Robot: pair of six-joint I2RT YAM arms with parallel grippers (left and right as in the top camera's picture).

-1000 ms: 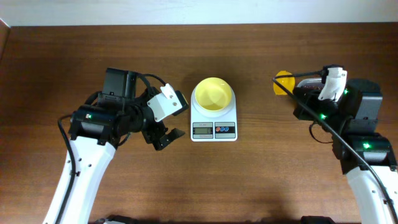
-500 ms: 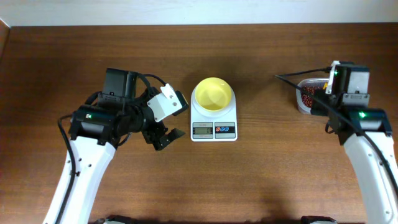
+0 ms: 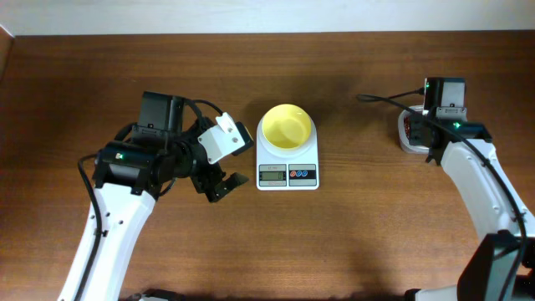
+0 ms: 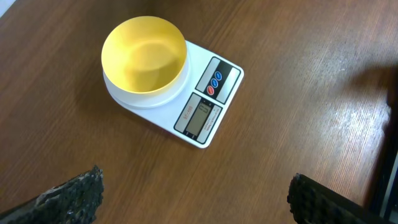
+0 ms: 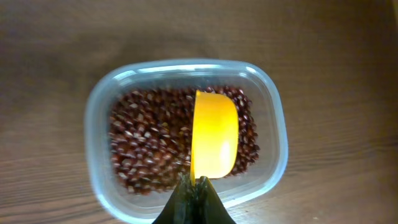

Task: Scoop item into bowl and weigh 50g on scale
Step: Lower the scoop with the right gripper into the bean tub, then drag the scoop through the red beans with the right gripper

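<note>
Nearest you, your left arm has not shifted over the last second. Its left hand [image 3: 232, 163] hangs wide open, fingers spread, just left of the scale [image 4: 208, 102] and clear of it. Its wrist view looks down between both fingertips [image 4: 68, 193] onto the scale and the worktop [image 4: 311, 93] around it. There the scale's display and red and blue buttons face the camera, the digits too small to read.

Beyond the display, the bowl [image 4: 144, 53] sits centred on the scale's platform, as it did before.

Farther off at the right, your other arm has changed. A second ago it was folded up, with the scoop showing yellow to its left. Now the forearm is stretched out and the wrist hangs right over the tub [image 5: 93, 124]. The right hand [image 5: 196, 198] is closed tight on the handle of the scoop [image 5: 214, 134].

The overhead view hides the scoop and nearly all the beans [image 5: 143, 143] under that wrist. The right wrist view shows them: the beans heaped in the tub, the scoop's cup over them right of centre. You cannot tell whether it touches them.
</note>
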